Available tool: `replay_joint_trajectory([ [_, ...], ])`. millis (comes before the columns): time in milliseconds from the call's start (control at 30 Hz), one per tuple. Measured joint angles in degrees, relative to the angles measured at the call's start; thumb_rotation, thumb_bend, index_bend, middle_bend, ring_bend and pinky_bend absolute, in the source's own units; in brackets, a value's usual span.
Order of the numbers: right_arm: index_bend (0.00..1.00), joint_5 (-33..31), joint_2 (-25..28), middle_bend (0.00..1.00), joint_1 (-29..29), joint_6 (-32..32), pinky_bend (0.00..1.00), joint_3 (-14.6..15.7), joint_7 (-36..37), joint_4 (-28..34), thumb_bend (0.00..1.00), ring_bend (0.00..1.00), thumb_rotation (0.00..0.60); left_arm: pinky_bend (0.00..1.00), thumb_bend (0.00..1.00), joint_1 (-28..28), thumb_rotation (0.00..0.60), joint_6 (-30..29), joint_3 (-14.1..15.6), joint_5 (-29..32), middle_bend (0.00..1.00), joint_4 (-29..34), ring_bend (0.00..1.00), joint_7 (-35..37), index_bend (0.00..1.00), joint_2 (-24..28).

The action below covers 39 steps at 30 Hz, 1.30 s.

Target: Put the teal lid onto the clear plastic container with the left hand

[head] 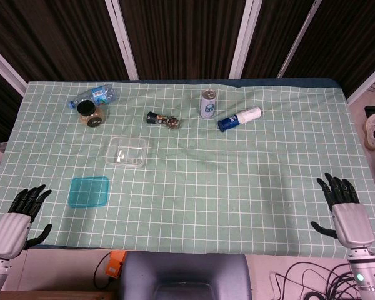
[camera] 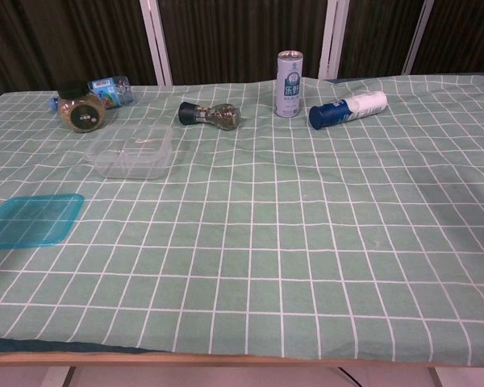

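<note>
The teal lid [head: 89, 191] [camera: 32, 219] lies flat on the green checked cloth near the front left. The clear plastic container [head: 127, 152] [camera: 132, 151] sits open a little behind and to the right of the lid. My left hand [head: 19, 217] hovers at the table's front left corner, left of the lid and apart from it, fingers spread and holding nothing. At the front right edge my right hand [head: 345, 209] is likewise spread and empty. Neither hand shows in the chest view.
Along the back stand a jar with a black cap [head: 90, 113] [camera: 82, 110], a lying water bottle [head: 92, 95], a small pepper grinder [head: 163, 120] [camera: 209, 116], an upright can [head: 209, 104] [camera: 289, 73] and a lying blue-capped white bottle [head: 239, 119] [camera: 348, 110].
</note>
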<state>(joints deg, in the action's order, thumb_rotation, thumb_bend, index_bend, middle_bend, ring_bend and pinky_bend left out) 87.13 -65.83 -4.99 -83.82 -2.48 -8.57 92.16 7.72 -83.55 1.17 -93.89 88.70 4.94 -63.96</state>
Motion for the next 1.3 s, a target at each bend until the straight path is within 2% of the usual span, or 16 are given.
replay_joint_trajectory([
  [267, 0.00, -0.04, 0.21, 0.00, 0.41, -0.59, 0.00, 0.04, 0.21, 0.02, 0.06, 0.00, 0.600, 0.00, 0.33, 1.03, 0.600, 1.29, 0.00, 0.00, 0.00, -0.19, 0.00, 1.00, 0.00, -0.04],
  [400, 0.00, -0.21, 0.33, 0.00, 0.53, -1.18, 0.00, -0.09, 0.89, -0.10, 0.06, 0.00, 0.600, 0.00, 0.30, 3.87, 0.600, 3.51, -0.07, -1.49, 0.00, -2.65, 0.00, 5.23, 0.00, -1.13],
  [600, 0.00, -1.47, -0.24, 0.00, -0.13, 1.02, 0.00, -0.34, -0.55, -0.23, 0.06, 0.00, 0.600, 0.00, 0.27, 11.40, 0.600, 10.90, -0.21, -4.04, 0.00, -10.49, 0.00, 20.60, 0.00, -4.02],
  [733, 0.00, -2.30, -0.49, 0.00, -0.70, 2.40, 0.00, -0.40, -1.33, -0.12, 0.06, 0.00, 0.600, 0.00, 0.25, 17.63, 0.600, 14.67, 0.33, -6.70, 0.00, -19.47, 0.00, 33.29, 0.00, -7.09],
  [833, 0.00, -3.32, -0.83, 0.00, -1.08, 3.37, 0.00, -0.58, -2.20, -0.18, 0.06, 0.00, 0.600, 0.00, 0.25, 21.53, 0.600, 16.71, 1.38, -8.75, 0.00, -26.38, 0.00, 39.82, 0.00, -9.60],
  [1033, 0.00, -4.38, -1.18, 0.00, -1.40, 4.12, 0.00, -0.74, -3.34, -0.05, 0.06, 0.00, 0.600, 0.00, 0.24, 26.48, 0.600, 19.61, 4.54, -11.20, 0.00, -37.08, 0.00, 47.20, 0.00, -14.49],
  [1300, 0.00, -4.90, -1.70, 0.00, -1.83, 5.18, 0.00, -0.47, -4.57, -0.01, 0.06, 0.00, 0.600, 0.00, 0.24, 27.53, 0.600, 18.79, 7.12, -11.75, 0.00, -45.02, 0.00, 49.36, 0.00, -18.64],
])
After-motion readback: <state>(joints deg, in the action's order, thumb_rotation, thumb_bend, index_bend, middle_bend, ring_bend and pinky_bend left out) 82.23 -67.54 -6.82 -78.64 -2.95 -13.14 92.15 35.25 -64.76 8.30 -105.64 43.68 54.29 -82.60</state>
